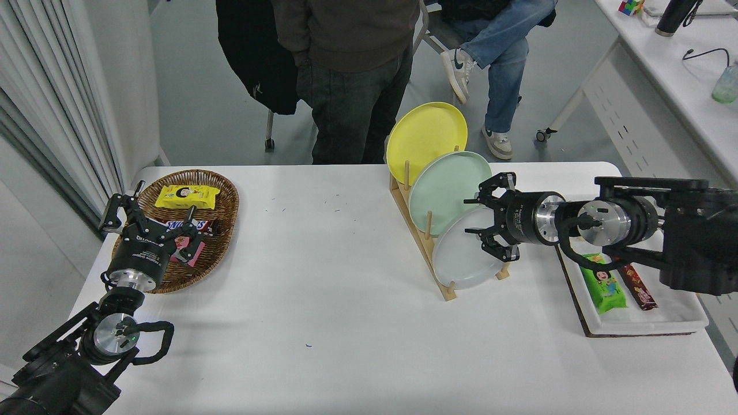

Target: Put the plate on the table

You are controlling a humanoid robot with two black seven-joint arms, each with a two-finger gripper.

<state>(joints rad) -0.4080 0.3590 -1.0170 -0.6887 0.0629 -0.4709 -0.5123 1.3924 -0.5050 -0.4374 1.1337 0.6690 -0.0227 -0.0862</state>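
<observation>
On the table (346,323), which fills most of the view, a wicker basket (222,242) is set at the far left, a wooden rack (424,253) stands right of centre, and a white tray (646,323) lies at the right edge. Beyond the far edge, a standing person (346,69) in dark clothes is seen, and a seated person (496,52) in jeans is seen further right.

The right arm (680,230) is stretched in from the right edge, above the tray. The left arm (63,363) is parked at the lower left.

Three plates are held on edge in the rack, leaning back: a yellow plate (424,138) furthest away, a green plate (444,187) in the middle, and the grey plate (461,259) nearest the camera, in the front slot.

The right gripper (481,218) is held slanting downward at the grey plate's upper right rim, its fingers spread apart on either side of that rim and not closed on it. The left gripper (151,216) is poised over the near rim of the basket, its fingers likewise spread apart.

Snack packets are held in the basket, a yellow one (187,197) at the far side. On the tray a green packet (602,285) is laid beside a brown bar (637,288).
</observation>
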